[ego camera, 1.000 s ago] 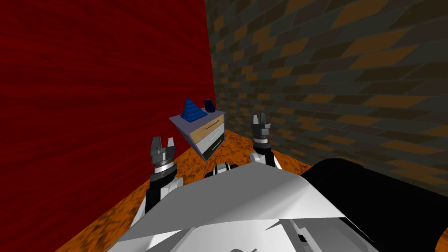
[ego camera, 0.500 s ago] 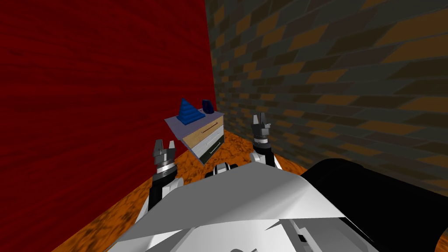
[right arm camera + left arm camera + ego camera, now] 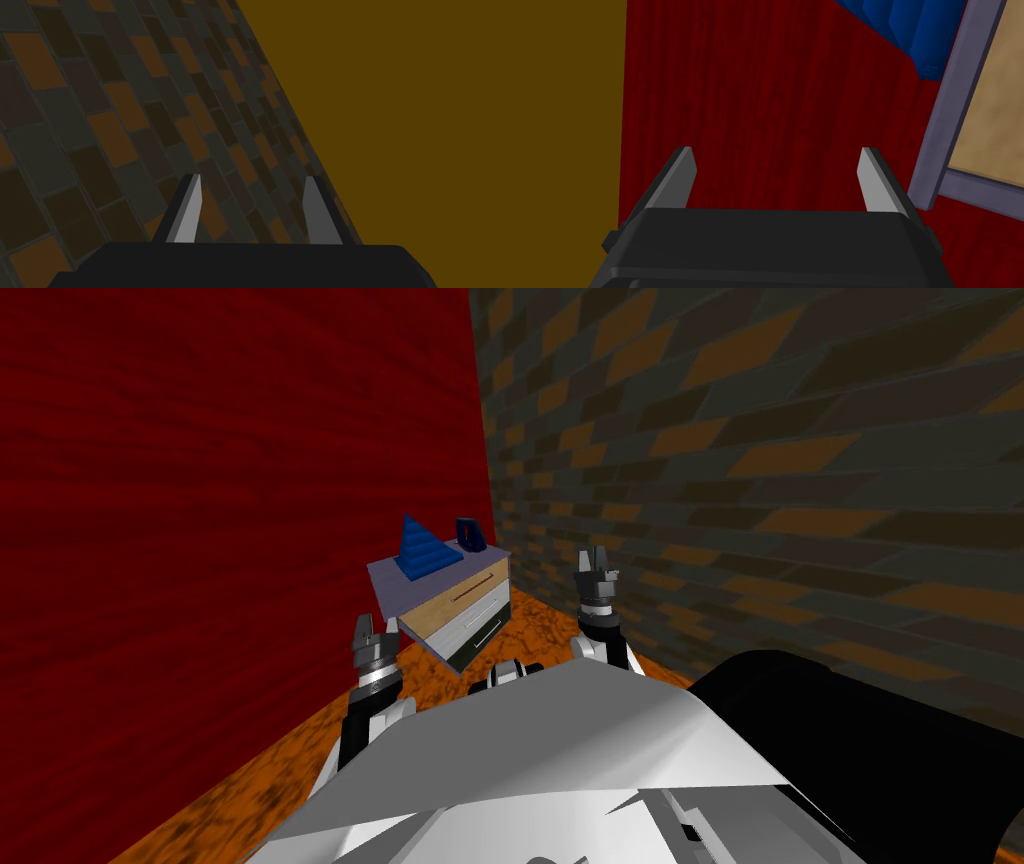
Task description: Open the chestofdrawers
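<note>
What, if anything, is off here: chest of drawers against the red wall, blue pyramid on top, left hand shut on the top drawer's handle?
The left hand is not shut on the handle: the left wrist view shows it open, holding nothing, beside the chest of drawers. The chest does stand against the red wall with the blue pyramid on top.

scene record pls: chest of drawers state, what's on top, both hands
chest of drawers: against the red wall, near the corner with the tiled wall
drawer fronts: three, look flush, none pulled out
on top: blue stepped pyramid, small dark blue object beside it
left hand: open, empty, by the chest's near corner, not on a handle
right hand: open, empty, raised on the chest's tiled-wall side, apart from it
floor: mottled orange
</note>
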Robot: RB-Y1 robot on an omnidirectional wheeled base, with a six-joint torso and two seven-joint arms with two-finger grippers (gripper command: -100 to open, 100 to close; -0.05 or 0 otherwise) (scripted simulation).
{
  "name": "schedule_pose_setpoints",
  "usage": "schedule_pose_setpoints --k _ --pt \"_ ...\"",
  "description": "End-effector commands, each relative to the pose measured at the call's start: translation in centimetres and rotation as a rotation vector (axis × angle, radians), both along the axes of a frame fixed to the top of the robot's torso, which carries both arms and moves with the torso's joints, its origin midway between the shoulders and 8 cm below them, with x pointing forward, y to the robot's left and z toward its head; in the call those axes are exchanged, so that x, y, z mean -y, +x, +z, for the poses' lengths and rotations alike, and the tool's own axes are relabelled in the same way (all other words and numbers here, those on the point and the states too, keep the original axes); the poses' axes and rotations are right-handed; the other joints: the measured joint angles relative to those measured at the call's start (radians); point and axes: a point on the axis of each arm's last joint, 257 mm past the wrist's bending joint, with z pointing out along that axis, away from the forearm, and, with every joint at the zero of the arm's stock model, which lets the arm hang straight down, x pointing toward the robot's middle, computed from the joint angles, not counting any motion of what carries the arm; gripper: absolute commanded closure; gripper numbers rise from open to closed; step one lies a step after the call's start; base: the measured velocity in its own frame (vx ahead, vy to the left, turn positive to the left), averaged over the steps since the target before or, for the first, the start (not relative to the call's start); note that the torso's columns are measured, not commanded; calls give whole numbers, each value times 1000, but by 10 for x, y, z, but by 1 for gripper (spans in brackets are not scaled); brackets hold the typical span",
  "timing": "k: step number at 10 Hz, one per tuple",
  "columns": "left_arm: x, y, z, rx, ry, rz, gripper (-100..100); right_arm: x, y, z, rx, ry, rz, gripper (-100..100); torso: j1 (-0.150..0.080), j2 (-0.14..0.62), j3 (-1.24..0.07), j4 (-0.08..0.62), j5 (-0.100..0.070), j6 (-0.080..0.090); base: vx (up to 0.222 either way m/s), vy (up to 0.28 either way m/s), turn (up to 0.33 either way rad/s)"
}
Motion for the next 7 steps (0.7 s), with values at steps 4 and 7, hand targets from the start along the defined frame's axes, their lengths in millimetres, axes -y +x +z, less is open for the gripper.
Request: schedule_pose_setpoints --k 4,7 --pt "-35 2 -49 -89 -66 44 -100 0 0 0 0 0 0 0 1 1 1 0 1 0 141 -152 73" --pt "-55 1 -75 -132 -112 75 -100 0 0 0 0 0 0 0 0 -1 0 0 0 0 129 -143 73"
